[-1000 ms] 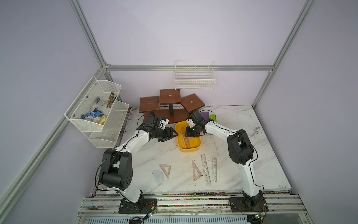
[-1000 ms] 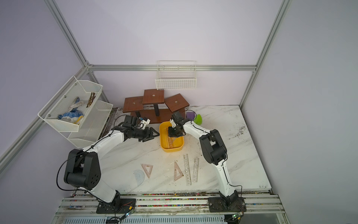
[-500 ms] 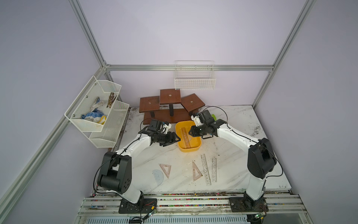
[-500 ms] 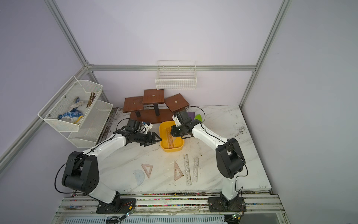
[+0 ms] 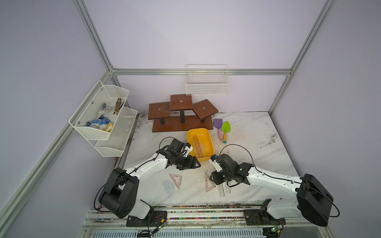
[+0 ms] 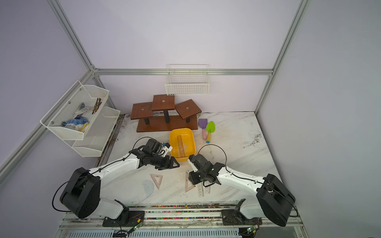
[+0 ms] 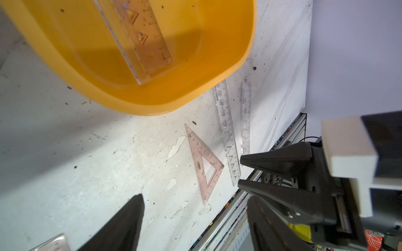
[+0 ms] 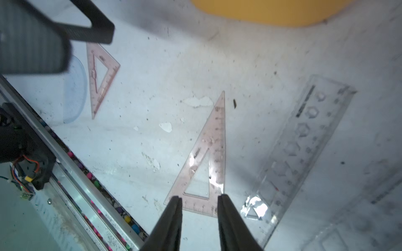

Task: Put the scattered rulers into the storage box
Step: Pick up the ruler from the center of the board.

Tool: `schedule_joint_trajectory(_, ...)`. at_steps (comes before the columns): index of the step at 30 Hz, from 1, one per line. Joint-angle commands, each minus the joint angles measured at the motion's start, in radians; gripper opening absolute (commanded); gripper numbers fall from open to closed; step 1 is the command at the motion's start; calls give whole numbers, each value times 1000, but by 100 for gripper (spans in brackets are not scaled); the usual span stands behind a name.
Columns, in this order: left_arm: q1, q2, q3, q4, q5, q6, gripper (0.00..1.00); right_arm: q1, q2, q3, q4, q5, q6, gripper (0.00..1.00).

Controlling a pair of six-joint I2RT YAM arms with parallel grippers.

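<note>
Yellow storage box (image 5: pixel 203 159) holds rulers (image 5: pixel 197 144) now; both arms swung back near, left pincer (image 5: pixel 194 164) spread empty, right pincer (image 8: pixel 200 200) parted over the pink set square (image 8: pixel 214 147) next.

Wooden stand (image 5: pixel 181 102), toy shovels (image 5: pixel 225 126), wire basket (image 5: pixel 207 89)

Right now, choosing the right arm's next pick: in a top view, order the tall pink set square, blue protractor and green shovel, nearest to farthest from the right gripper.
1. tall pink set square, at the right gripper.
2. blue protractor, front edge, robot's left side.
3. green shovel, at the table's back.
</note>
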Motion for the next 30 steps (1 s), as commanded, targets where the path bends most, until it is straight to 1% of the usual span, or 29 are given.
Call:
schedule_joint_trajectory(1,-4,-11,-3,66,-19,-27,78,35,7,-44,143,3,75,37)
schedule_joint_trajectory(7,-6,19,-14,83,-20,-29,78,48,87,-37,216,-1,90,37)
schedule_joint_trajectory(18,-2,52,-31,110,-23,-27,78,48,186,-1,211,15,80,37)
schedule_joint_trajectory(21,1,57,-34,113,-20,-27,78,48,229,15,213,10,77,37)
schedule_joint_trajectory(30,19,59,-47,122,-15,-28,78,48,300,73,232,-26,70,37)
